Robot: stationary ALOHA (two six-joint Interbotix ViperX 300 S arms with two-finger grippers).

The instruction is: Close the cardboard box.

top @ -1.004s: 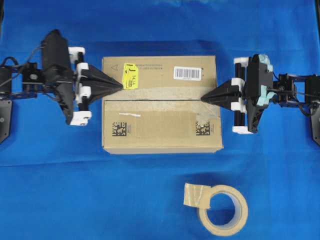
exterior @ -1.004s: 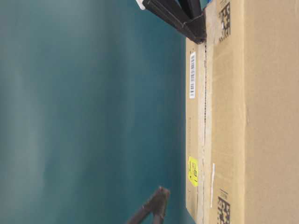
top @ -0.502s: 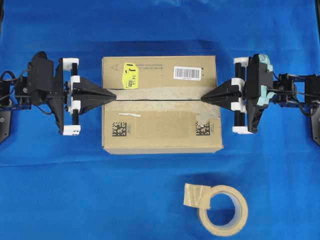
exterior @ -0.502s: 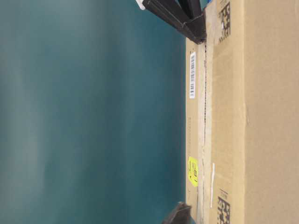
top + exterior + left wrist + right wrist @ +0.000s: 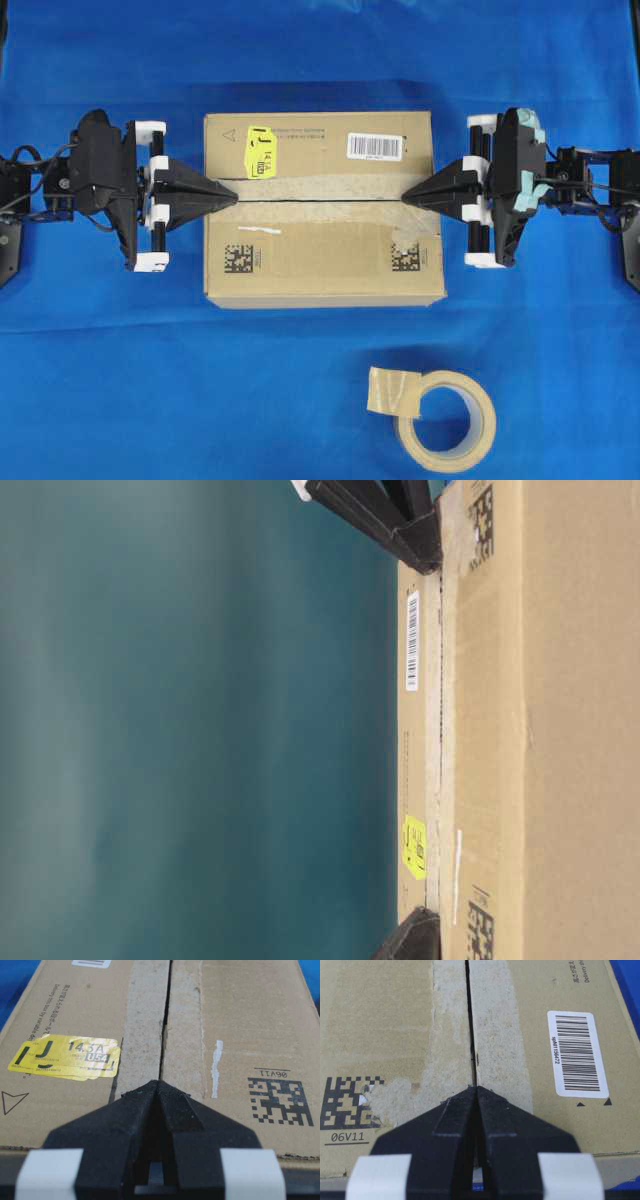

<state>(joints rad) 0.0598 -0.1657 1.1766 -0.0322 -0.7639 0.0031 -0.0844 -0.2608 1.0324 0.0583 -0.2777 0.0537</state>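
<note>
Tape roll (image 5: 447, 420), beige, lies flat near the front edge of the blue cloth-covered table (image 5: 120, 390), right of centre. A loose tab of tape sticks out from its upper left side. It is well apart from the box and from both arms; nothing stands between them.

Cardboard box (image 5: 322, 208) sits mid-table, long side across, top flaps down and meeting along a narrow dark seam (image 5: 165, 1020) that runs left to right. Strips of torn old tape border the seam on both sides. On the far flap: yellow sticker (image 5: 260, 152) toward the left end, barcode label (image 5: 375, 146) toward the right. On the near flap: two square printed codes, "06V11" beneath one, and a small white streak (image 5: 216, 1067).

Left gripper (image 5: 232, 195) comes in level from the left edge of the table, fingers pressed together to a point, clenched with nothing between them. Tip rests on the box top at the left end of the seam, just below the yellow sticker.

Right gripper (image 5: 407, 199) mirrors it from the right edge, also clenched and empty, tip on the right end of the seam. Table-level view shows both tips against the box top at opposite ends.

Both arms lie stretched horizontally, wrists level, facing each other across the box.
</note>
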